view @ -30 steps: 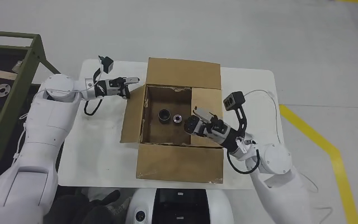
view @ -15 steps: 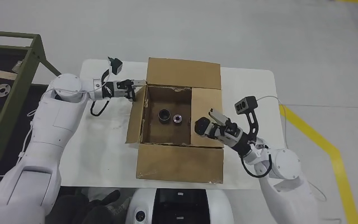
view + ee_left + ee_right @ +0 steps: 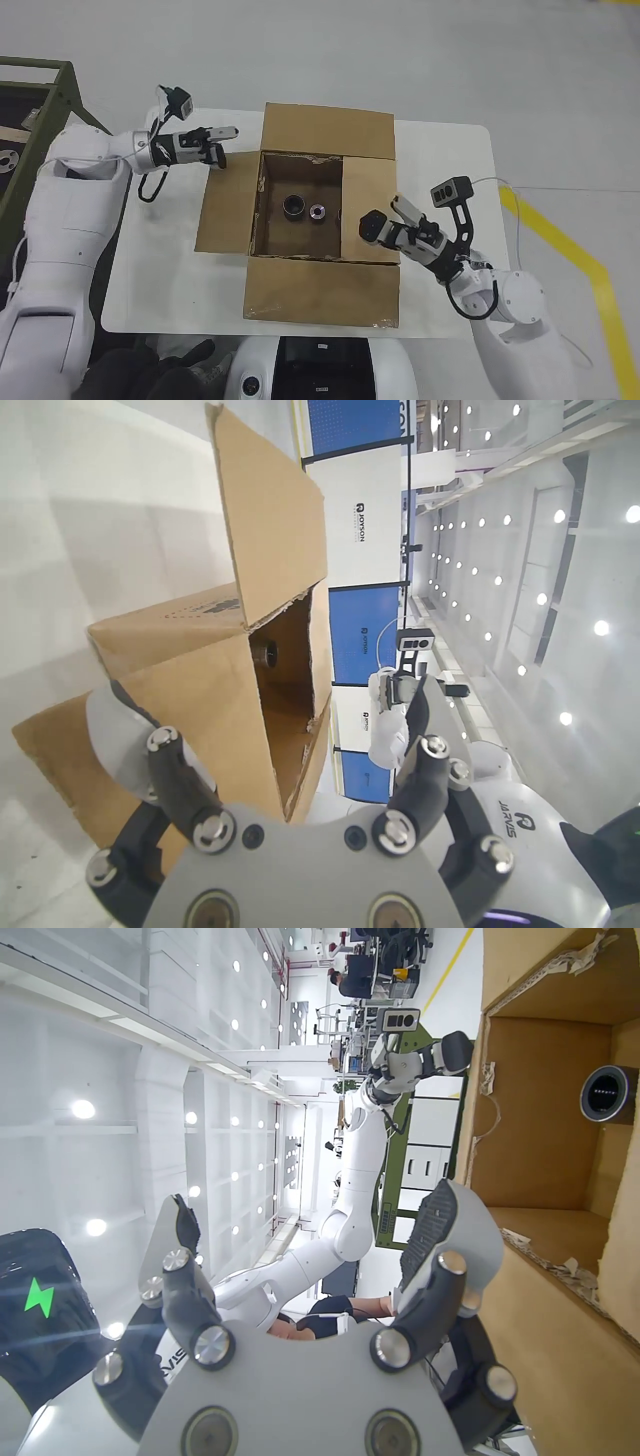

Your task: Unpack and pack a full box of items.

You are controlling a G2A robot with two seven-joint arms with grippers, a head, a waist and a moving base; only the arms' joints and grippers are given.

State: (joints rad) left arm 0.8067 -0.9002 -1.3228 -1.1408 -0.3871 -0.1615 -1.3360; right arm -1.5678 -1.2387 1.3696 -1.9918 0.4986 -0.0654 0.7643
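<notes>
Noted white table (image 3: 450, 160) bearing brown cardboard box (image 3: 320, 290) at centre, left and front flaps splayed flat for overhead access. Found left gripper (image 3: 222, 145) toward rear-left corner, right gripper (image 3: 385, 217) over right flap (image 3: 368, 180), both spread wide, empty. Observed dark metal cylinder (image 3: 293, 207), small silvery ring (image 3: 317, 211) inside. Since earlier: left flap (image 3: 225, 210) lowered, grippers withdrawn.

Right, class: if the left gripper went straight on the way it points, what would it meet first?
Most likely the cardboard box: the open left gripper aims at its rear-left corner. Depth is unclear, so the spread flap may come first.
</notes>
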